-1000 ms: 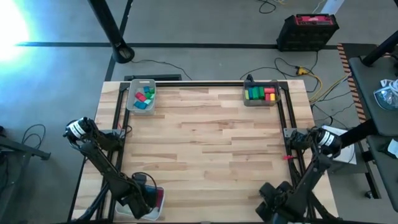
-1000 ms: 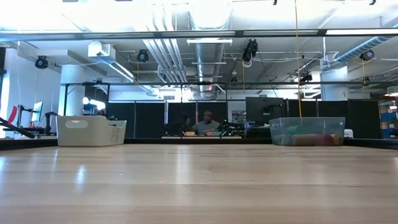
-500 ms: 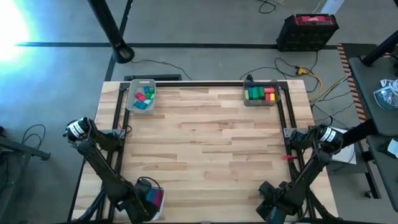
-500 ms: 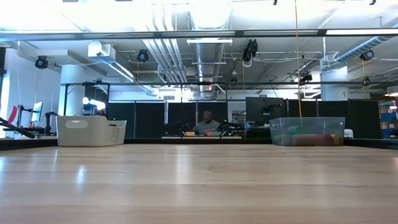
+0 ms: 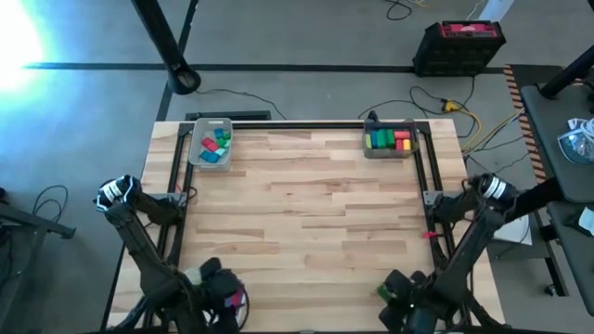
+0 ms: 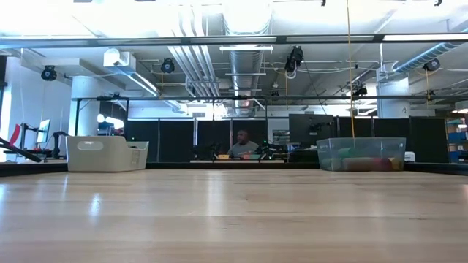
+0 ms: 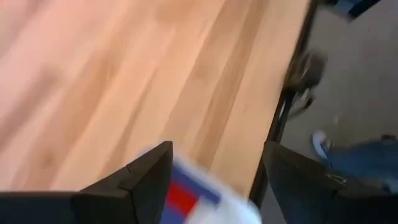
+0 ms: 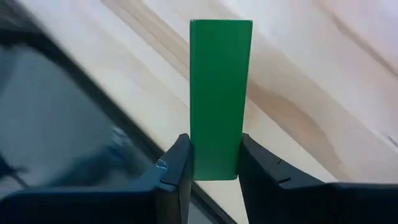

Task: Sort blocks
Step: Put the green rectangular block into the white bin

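Long green bar block [image 8: 221, 99] is pinched between the right gripper [image 8: 214, 163] fingers.
It is held at the near right edge of the light wooden table [image 5: 306, 223]; the left gripper [image 7: 214, 168], fingers spread wide, is held over red and blue blocks [image 7: 186, 190] at the near left edge.

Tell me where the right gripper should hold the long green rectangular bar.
Hold it across its narrow width, fingers on the two flat long sides, coming in from one end. The right gripper is shut on the green bar that way, near one end; nearer mid-length would probably be steadier.
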Tool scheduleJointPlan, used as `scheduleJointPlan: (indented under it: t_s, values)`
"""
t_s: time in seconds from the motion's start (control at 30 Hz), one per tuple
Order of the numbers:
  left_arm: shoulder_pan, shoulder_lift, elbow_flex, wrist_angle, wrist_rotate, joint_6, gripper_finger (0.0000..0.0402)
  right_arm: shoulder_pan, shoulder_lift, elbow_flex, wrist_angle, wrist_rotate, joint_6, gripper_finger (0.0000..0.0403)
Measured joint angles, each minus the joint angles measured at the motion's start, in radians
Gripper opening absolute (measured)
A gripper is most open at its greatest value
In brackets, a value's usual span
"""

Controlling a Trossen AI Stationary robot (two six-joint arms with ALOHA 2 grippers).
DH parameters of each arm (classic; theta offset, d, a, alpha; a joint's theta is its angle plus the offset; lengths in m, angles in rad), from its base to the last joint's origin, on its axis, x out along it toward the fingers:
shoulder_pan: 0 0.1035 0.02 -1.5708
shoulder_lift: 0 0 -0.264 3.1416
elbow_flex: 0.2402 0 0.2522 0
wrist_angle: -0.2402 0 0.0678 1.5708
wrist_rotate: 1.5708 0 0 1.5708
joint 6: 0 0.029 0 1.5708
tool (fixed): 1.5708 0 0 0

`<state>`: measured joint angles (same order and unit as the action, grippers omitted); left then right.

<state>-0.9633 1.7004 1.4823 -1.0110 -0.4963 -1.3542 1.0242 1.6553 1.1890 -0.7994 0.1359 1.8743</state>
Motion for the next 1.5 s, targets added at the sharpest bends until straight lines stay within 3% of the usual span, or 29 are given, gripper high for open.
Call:
scheduleJointPlan:
  t_s: [0.1, 0.27, 0.4, 0.57, 0.93, 1.23, 1.5]
  values:
    - [0.026, 0.0, 0.014, 0.073, -0.09, 0.088, 0.0235, -0.021, -0.043, 0.05, 0.0, 0.156, -0.037, 0.009]
    - [0.101, 0.0, -0.018, 0.323, -0.098, 0.135, 0.0235, -0.082, -0.08, 0.192, 0.004, 0.402, -0.246, 0.009]
    - [0.15, 0.0, -0.098, 0.603, -0.102, 0.166, 0.0235, -0.144, -0.046, 0.304, -0.001, 0.476, -0.449, 0.009]
    - [0.178, 0.0, -0.2, 0.847, -0.213, 0.089, 0.0235, -0.205, -0.018, 0.402, -0.003, 0.548, -0.655, 0.009]
    - [0.267, 0.0, -0.219, 0.904, -0.39, -0.01, 0.0235, -0.291, -0.014, 0.435, -0.014, 0.598, -0.863, 0.009]
    - [0.341, 0.0, -0.219, 1.056, -0.431, 0.164, 0.0235, -0.386, -0.015, 0.437, -0.102, 0.566, -0.773, 0.009]
    - [0.434, 0.0, -0.219, 1.092, -0.44, 0.164, 0.0235, -0.464, -0.015, 0.431, -0.1, 0.469, -0.719, 0.009]
